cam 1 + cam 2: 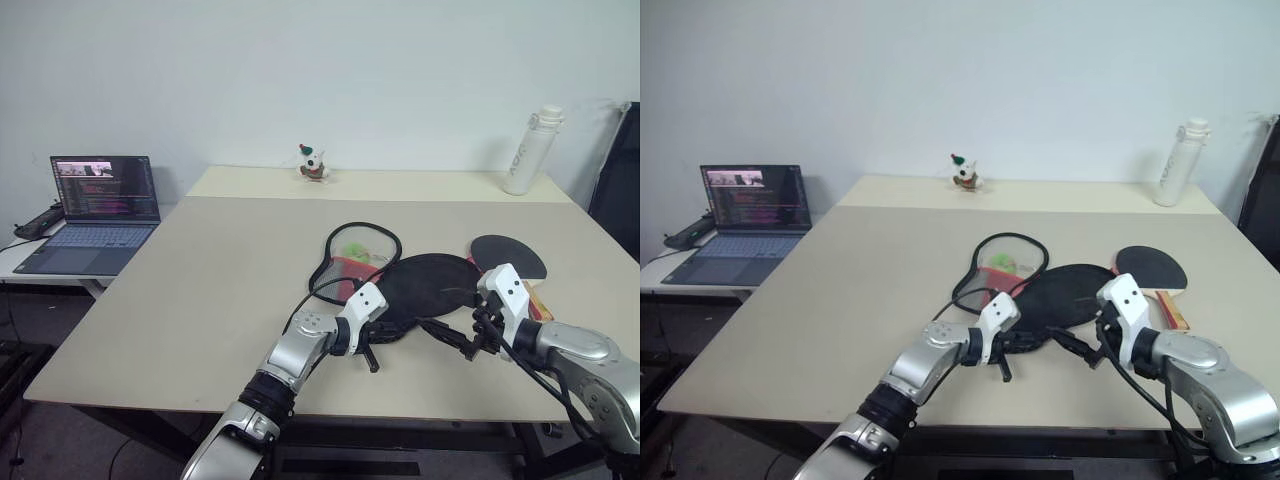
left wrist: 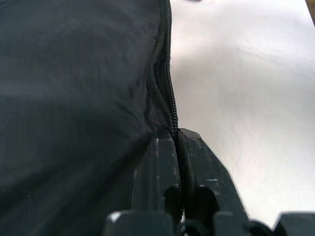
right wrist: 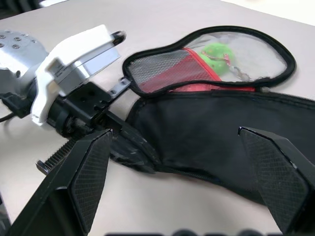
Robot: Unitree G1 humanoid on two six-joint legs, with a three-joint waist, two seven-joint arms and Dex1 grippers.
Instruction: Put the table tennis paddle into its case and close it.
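The case (image 1: 430, 285) lies unzipped on the table, its mesh-and-red lid (image 1: 355, 255) folded open toward the left and a yellow-green ball (image 3: 216, 55) showing behind the mesh. My left gripper (image 1: 390, 332) is shut on the case's near zip rim (image 2: 170, 93), with both fingertips (image 2: 165, 157) pinched together over the seam. Just to the right, my right gripper (image 1: 452, 338) hangs wide open over the case's black fabric, holding nothing. The table tennis paddle (image 1: 510, 255) rests flat beyond the right arm, black face up and partly beside the case.
A laptop (image 1: 100, 205) stands on a side table at the left. At the far edge of the table (image 1: 200, 300) are a small toy figure (image 1: 313, 163) and a white bottle (image 1: 530, 150). A dark chair (image 1: 620, 180) is at the right.
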